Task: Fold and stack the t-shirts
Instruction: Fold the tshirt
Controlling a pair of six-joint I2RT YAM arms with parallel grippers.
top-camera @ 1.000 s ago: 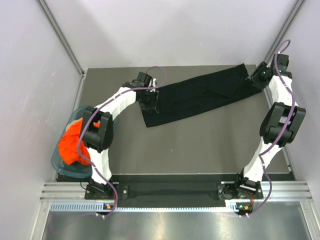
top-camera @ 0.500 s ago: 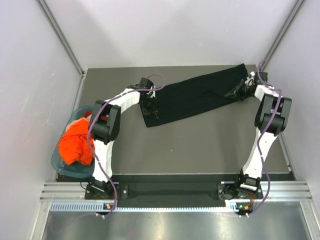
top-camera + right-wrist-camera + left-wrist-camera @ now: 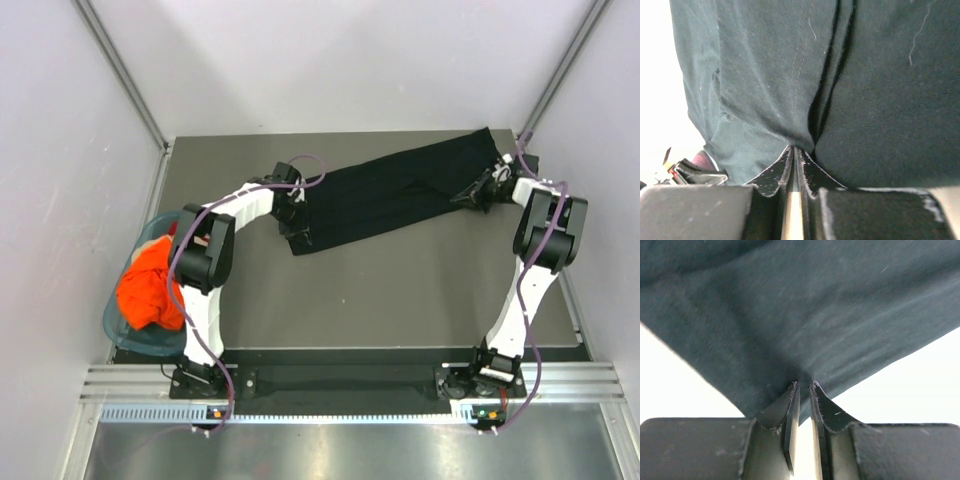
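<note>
The orange t-shirt (image 3: 145,290) sits bunched in the teal basket (image 3: 112,322) at the near left. Farther back, the left gripper (image 3: 297,222) clamps the left end of the black t-shirt (image 3: 400,190), which lies stretched in a long band, and the right gripper (image 3: 472,193) pinches its right end. I'd lift both ends evenly with the cloth taut, so the fold lands square.
</note>
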